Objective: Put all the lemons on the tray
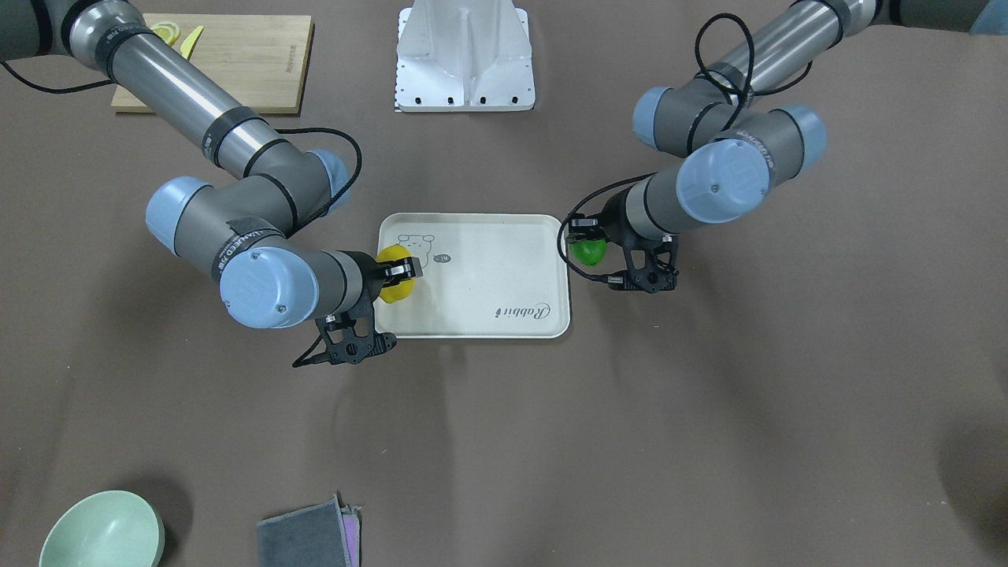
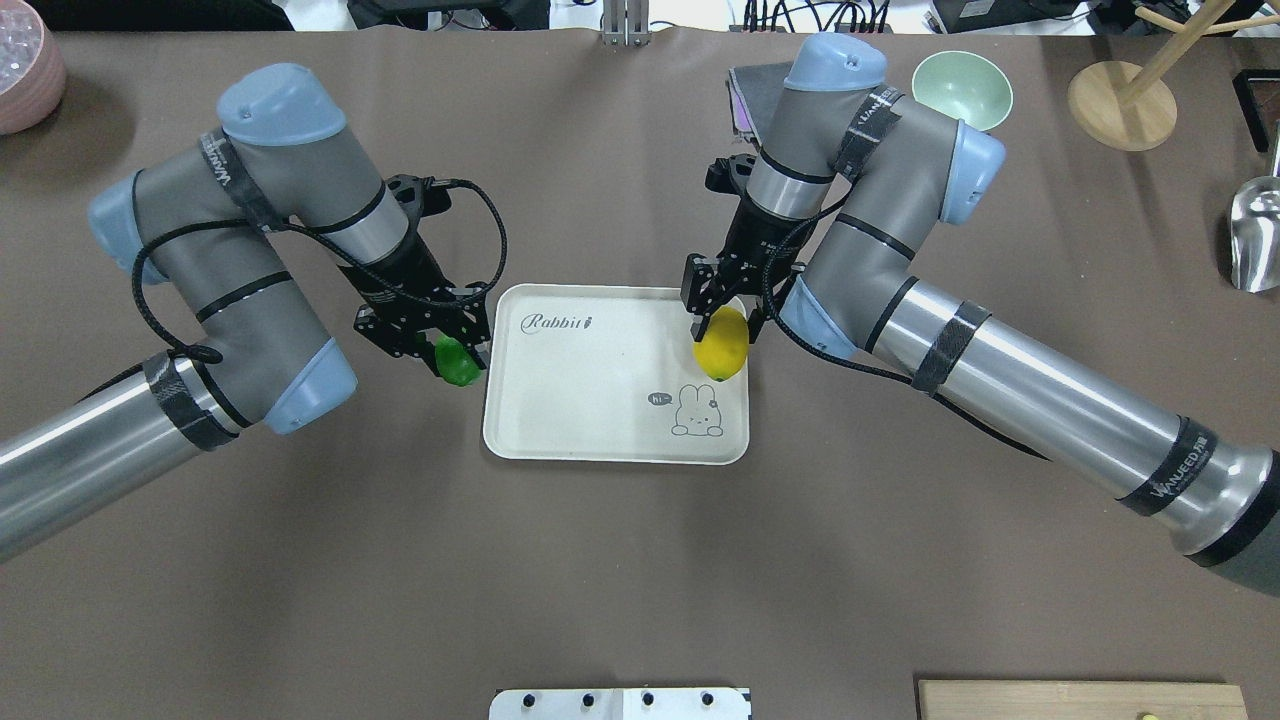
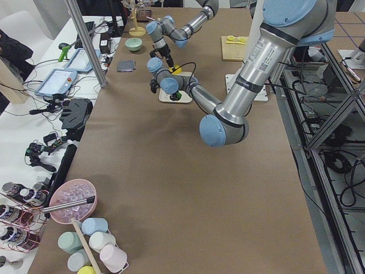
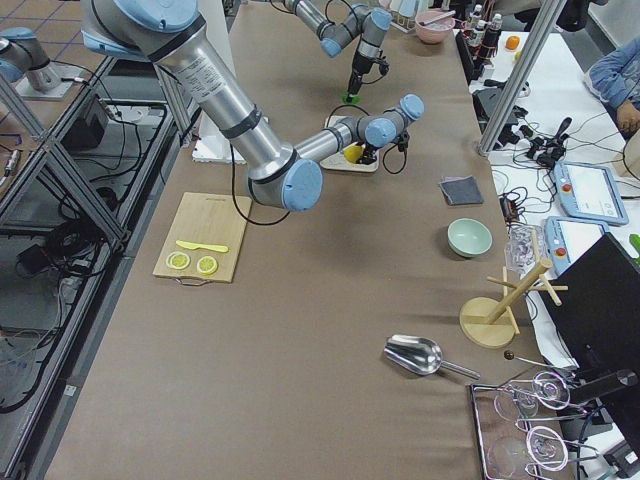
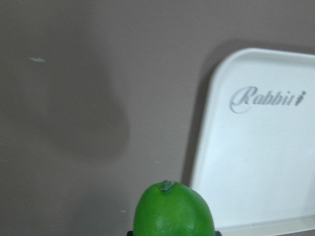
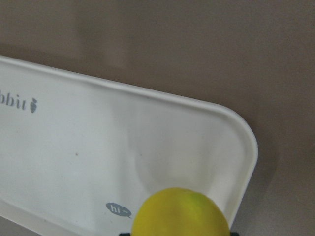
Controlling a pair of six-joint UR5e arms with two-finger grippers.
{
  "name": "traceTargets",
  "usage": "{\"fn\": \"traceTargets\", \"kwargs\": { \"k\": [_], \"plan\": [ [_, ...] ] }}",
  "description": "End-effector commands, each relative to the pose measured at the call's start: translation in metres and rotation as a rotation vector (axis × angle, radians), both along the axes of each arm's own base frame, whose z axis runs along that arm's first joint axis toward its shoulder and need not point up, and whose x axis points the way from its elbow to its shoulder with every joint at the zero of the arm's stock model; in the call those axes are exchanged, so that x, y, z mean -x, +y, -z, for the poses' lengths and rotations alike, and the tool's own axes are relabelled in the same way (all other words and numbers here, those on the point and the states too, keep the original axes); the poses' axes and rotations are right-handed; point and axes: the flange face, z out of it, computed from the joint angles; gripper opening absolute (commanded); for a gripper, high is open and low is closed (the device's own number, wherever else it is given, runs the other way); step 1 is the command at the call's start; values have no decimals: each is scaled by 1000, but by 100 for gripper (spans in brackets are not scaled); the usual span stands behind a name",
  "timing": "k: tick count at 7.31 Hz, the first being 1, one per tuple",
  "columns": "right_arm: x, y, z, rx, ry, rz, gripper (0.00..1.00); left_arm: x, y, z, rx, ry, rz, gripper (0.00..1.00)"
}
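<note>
The cream-white tray (image 2: 600, 380) (image 1: 488, 276) lies at the table's middle, with "Rabbit" script and a small animal drawing. My right gripper (image 2: 722, 322) (image 1: 402, 272) is opening to let go of the yellow lemon (image 2: 722, 344) (image 1: 394, 274) above the tray's edge near the drawing; the lemon also fills the bottom of the right wrist view (image 6: 181, 212), over the tray (image 6: 98, 147). My left gripper (image 2: 445, 345) (image 1: 587, 240) is shut on the green lemon (image 2: 458, 362) (image 1: 588, 250) (image 5: 173, 209), held just outside the tray's (image 5: 256, 147) opposite edge, above the table.
A wooden cutting board (image 1: 236, 55) with lemon slices lies near the robot's base. A mint bowl (image 2: 962, 88) and a grey cloth (image 1: 307, 535) sit at the far side. A wooden stand (image 2: 1120, 105), a metal scoop (image 2: 1255, 235) and a pink bowl (image 2: 25, 75) stand at the edges.
</note>
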Motion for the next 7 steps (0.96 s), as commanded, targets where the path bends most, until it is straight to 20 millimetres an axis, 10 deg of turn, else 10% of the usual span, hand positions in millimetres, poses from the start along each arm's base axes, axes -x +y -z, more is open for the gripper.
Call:
{"fn": "traceTargets", "kwargs": {
  "k": [1,4,7],
  "plan": [
    [0,-1,3,-4,-3,-2,100,-31,18,21,20,-10,-6,0],
    [-24,-20,5,0,-11,-36,99,-84,52,64,49,-46,41,0],
    [-124,-68,-43,-166,-108,-138,100,-109,33,50,12,-55,72,0]
  ]
}}
